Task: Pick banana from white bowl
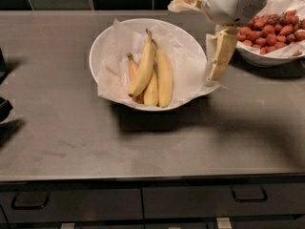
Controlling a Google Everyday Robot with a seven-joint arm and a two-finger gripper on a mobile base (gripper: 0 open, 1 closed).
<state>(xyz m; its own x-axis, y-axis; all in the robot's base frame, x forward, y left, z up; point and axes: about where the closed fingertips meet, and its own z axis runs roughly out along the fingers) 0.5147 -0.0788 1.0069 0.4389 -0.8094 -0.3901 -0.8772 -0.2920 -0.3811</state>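
Observation:
The white bowl, lined with crinkled white paper, stands on the grey counter left of centre. Several bananas lie in it. The long curved pale-yellow banana with a dark stem tip lies on top, running from upper right to lower left. A straighter yellow banana lies on its right, and a shorter orange-tinged one on its left. My gripper hangs pointing down just outside the bowl's right rim, higher than the bananas and apart from them. It holds nothing that I can see.
A paper-lined bowl of red strawberries stands at the back right, right behind my arm. A dark object juts in at the left edge. Dark tiles run along the back, and drawers sit below the counter's front edge.

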